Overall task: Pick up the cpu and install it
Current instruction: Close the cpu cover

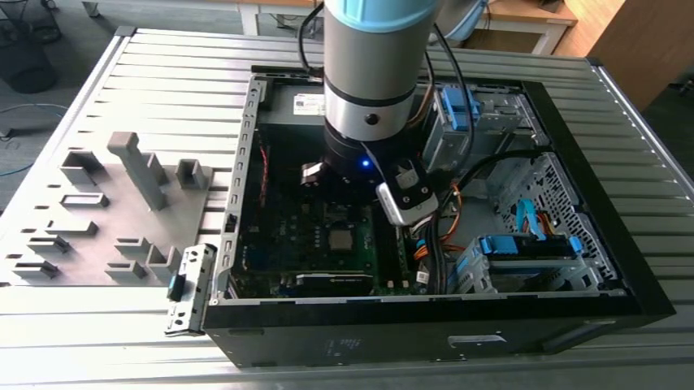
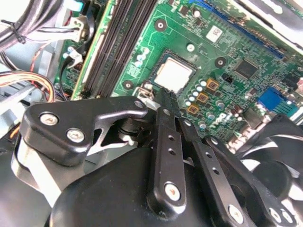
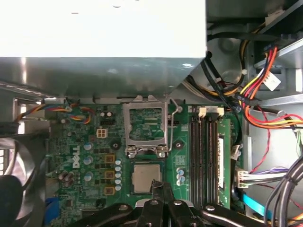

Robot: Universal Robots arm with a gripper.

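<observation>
Pressing together with nothing between them, the two black fingers [image 2: 166, 142] of the gripper [image 2: 169, 97] are meeting at their tips. The tips are hovering in the air above the cpu [image 2: 174, 75]. They are not touching the chip. The cpu is lying flat in its socket on the green motherboard [image 2: 227, 42], silver top up and not held.

In the first wrist view the socket's load plate [image 3: 144, 124] is standing open on the side of the cpu away from the fingers. The memory slots [image 3: 203, 156] are running alongside the socket.

In the exterior view the arm [image 1: 375, 73] is reaching down into the open computer case [image 1: 639, 296]. The case is lying on the slatted table [image 1: 162, 89], and grey fixture blocks [image 1: 141, 166] are standing right beside it on the exterior view's left.
</observation>
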